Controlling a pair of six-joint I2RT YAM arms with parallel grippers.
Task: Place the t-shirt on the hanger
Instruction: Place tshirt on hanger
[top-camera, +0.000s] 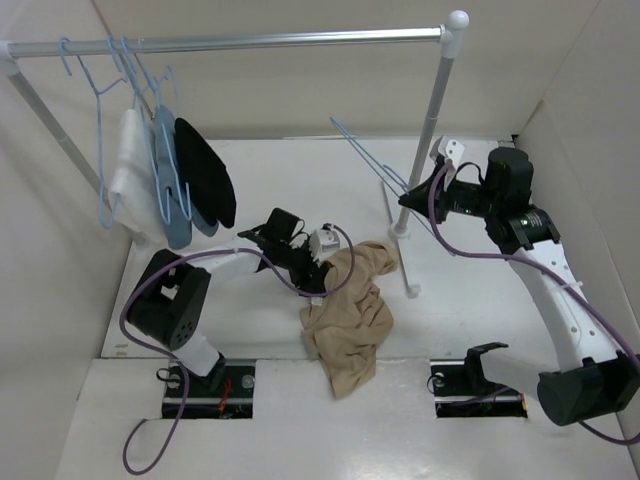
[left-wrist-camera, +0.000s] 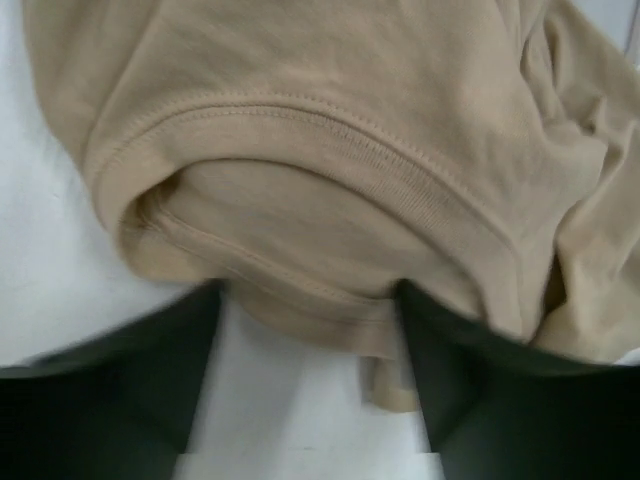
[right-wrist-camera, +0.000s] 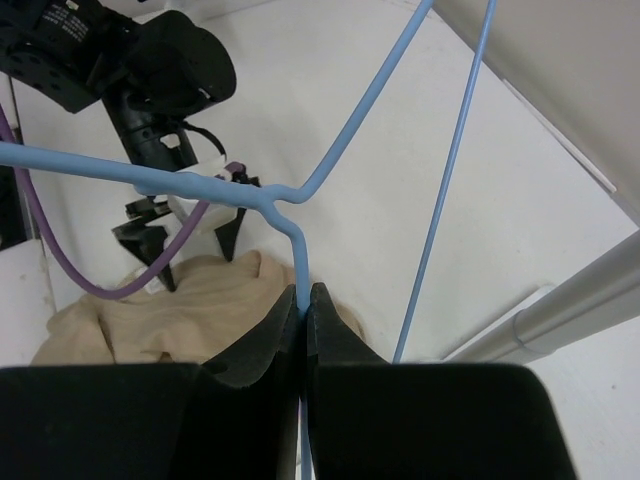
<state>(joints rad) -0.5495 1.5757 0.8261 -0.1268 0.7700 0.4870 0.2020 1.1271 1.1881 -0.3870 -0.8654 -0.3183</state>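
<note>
The tan t-shirt (top-camera: 350, 312) lies crumpled on the white table in the middle of the top view. My left gripper (top-camera: 318, 280) is at its upper left edge. In the left wrist view the left gripper (left-wrist-camera: 308, 292) stands open, its dark fingers (left-wrist-camera: 150, 370) wide apart, and a seamed fold of the t-shirt (left-wrist-camera: 330, 180) bulges between their tips. My right gripper (top-camera: 405, 198) is raised at the back right, shut on the light-blue wire hanger (top-camera: 365, 152). In the right wrist view the right gripper (right-wrist-camera: 303, 295) pinches the hanger (right-wrist-camera: 340, 150) on its wire just below a bend.
A clothes rack's rail (top-camera: 260, 40) spans the back, its right post (top-camera: 435, 110) next to the right gripper and its base bars (top-camera: 400, 255) on the table. White (top-camera: 128, 175), light blue (top-camera: 170, 195) and black (top-camera: 205, 170) garments hang on blue hangers at the left. Walls enclose the table.
</note>
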